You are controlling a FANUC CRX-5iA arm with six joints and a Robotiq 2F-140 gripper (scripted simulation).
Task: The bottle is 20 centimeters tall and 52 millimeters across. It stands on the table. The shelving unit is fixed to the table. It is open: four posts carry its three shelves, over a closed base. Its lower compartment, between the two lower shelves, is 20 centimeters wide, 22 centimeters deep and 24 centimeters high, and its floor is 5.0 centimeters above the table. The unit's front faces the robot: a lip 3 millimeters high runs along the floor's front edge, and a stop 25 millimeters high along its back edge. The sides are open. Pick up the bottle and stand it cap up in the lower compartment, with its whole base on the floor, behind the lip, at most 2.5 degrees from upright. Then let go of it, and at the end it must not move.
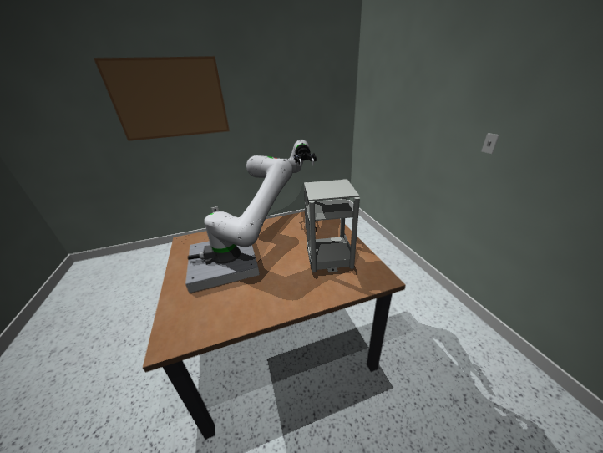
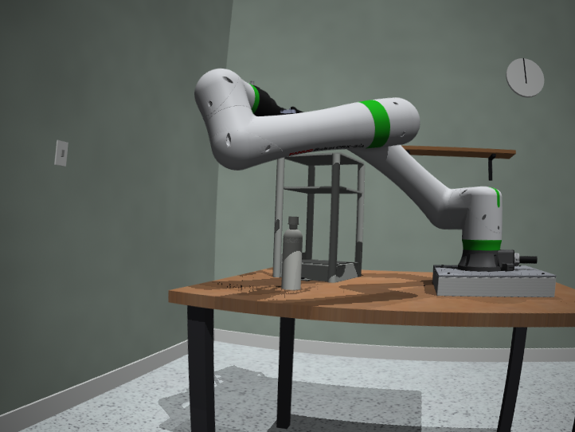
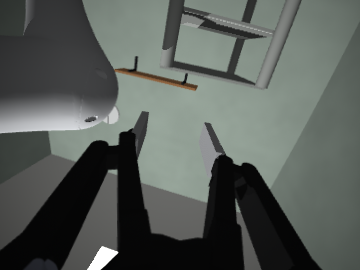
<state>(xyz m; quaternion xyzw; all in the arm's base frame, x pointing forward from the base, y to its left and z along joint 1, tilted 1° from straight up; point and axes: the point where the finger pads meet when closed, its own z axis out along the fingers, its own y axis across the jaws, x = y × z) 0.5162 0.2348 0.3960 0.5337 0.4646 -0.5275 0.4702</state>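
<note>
Overhead, the gripper (image 3: 174, 137) hangs part-open and empty above the shelving unit (image 1: 331, 189).

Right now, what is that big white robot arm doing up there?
The white arm is bent high above the grey shelving unit, and its pincer is partly open and holding nothing. The wrist view looks at the wall and the unit's posts, not at the bottle. The bottle stands upright on the wooden table, beside the unit and outside it. So the job of putting the bottle into the lower compartment is not yet done.
</note>
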